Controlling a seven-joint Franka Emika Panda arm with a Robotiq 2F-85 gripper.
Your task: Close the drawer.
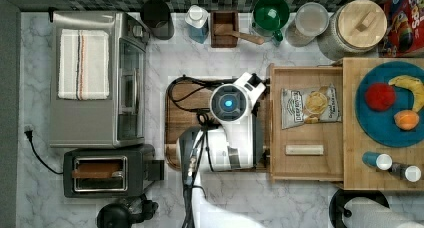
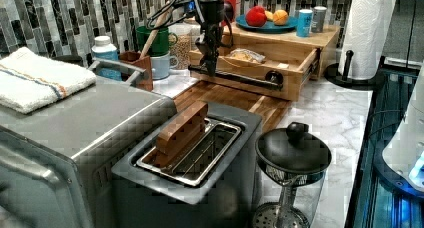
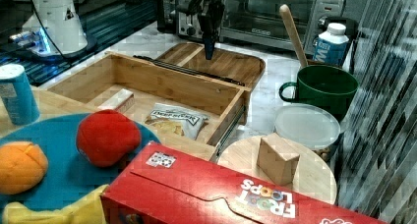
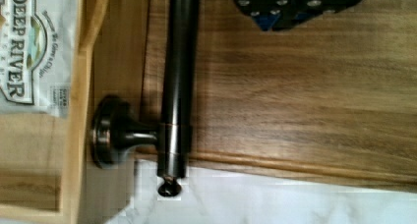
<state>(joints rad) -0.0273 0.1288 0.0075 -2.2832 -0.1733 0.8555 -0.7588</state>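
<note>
The gripper (image 2: 210,68) hangs at the black handle (image 2: 235,76) of the drawer (image 3: 147,86); its fingers are closed. The drawer stands fully open over the cutting board (image 3: 221,62), holding a chip bag (image 1: 310,105). Judged step: contact before pushing; next, press the front squarely inward.

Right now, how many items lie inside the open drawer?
2: a chip bag toward the top view's upper part of the drawer, and a pale bar below it. Nothing else visible inside.
</note>
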